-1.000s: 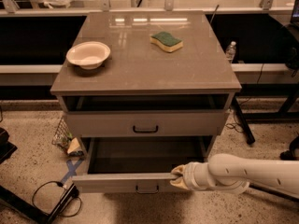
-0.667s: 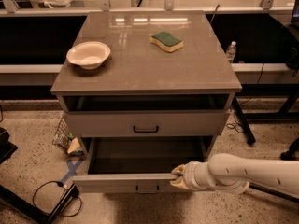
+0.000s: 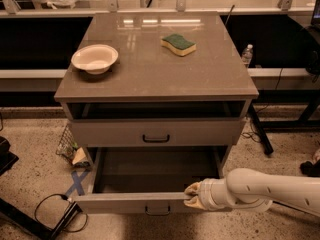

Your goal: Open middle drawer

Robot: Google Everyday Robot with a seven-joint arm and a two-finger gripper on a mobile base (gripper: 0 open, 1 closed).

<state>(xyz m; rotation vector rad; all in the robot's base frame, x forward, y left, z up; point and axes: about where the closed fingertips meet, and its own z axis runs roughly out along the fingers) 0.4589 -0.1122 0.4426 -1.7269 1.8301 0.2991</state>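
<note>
Most of the job looks done: the middle drawer [image 3: 125,203] stands pulled well out beneath the desk [image 3: 150,74], grey inside showing. The end effector [image 3: 192,196] sits at its front edge, right of the handle; it grips the edge.

Gripper [image 3: 192,196], lower right, at the middle drawer [image 3: 130,203] front rim; its arm [image 3: 280,191] is cut off by the right edge.

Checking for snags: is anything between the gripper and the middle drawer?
Nothing visible: the gripper sits on the middle drawer, at the top edge of its front, toward the right.
</note>
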